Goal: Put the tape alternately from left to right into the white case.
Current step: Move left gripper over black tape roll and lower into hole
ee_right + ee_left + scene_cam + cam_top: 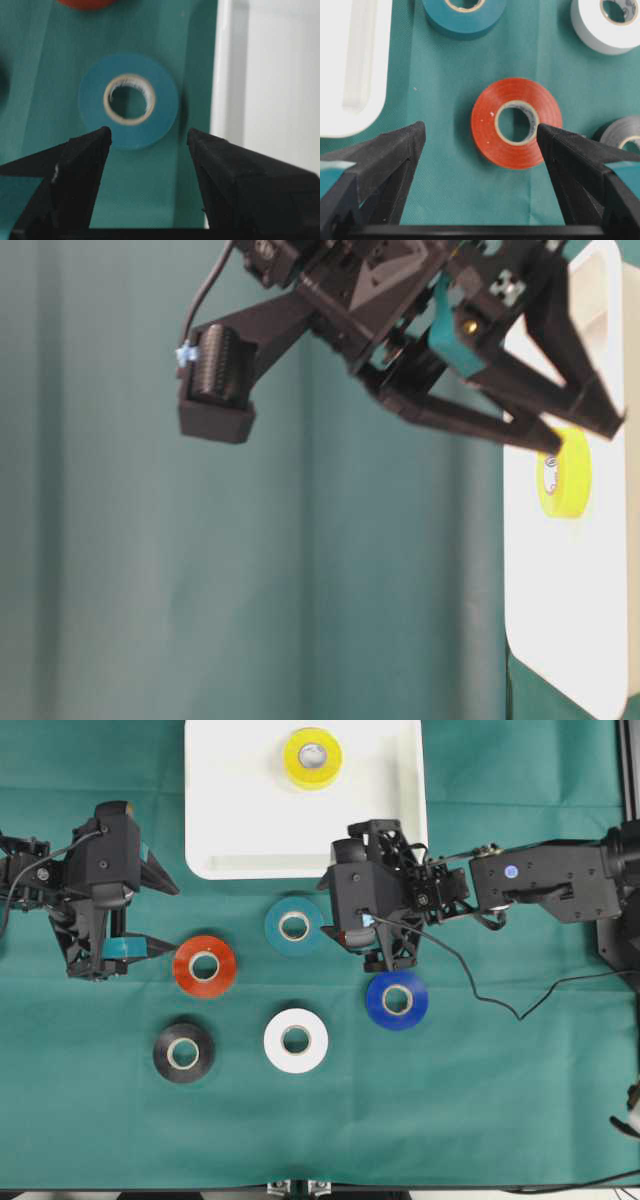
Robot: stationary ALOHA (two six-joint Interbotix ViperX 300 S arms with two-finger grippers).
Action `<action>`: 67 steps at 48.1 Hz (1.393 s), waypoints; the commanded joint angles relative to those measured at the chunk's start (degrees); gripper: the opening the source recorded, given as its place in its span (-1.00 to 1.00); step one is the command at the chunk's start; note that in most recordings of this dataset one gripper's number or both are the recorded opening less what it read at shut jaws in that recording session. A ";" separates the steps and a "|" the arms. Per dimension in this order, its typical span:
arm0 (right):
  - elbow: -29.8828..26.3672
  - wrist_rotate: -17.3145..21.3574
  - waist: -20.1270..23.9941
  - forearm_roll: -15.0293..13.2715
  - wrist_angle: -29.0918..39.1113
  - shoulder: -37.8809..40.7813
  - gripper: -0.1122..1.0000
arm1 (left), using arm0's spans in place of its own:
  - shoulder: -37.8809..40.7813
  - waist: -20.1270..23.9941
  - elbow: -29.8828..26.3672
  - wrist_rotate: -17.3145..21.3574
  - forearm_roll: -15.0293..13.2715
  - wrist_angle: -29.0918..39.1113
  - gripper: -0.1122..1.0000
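Tape rolls: six, all lying flat with holes facing up.
In the white case point(215, 830): one, the yellow roll point(312, 758), near its far edge.
On the tabletop point(500, 1120): five, namely the teal roll point(294, 926), red roll point(205, 966), blue roll point(397, 1000), black roll point(184, 1052) and white roll point(296, 1040).
Left gripper point(480, 142): fingers spread wide, empty, flanking the red roll.
Right gripper point(149, 140): fingers spread wide, empty, just short of the teal roll, beside the case's near edge.

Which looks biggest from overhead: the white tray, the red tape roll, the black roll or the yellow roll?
1. The white tray, by far the largest.
2. The red tape roll, black roll and yellow roll look alike in size, so I cannot rank them.
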 commanded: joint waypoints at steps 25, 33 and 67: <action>4.39 9.40 3.78 -0.26 4.31 -5.54 0.47 | -0.26 -0.18 -0.62 -1.58 -0.09 -0.35 0.26; 4.48 9.40 3.78 -0.44 4.31 -5.45 0.47 | -0.26 -1.58 -0.62 -1.76 -0.09 -0.35 0.26; 4.48 9.40 3.78 -1.23 3.78 -5.01 0.47 | 8.35 -14.94 -2.81 -22.24 -0.09 -0.35 0.25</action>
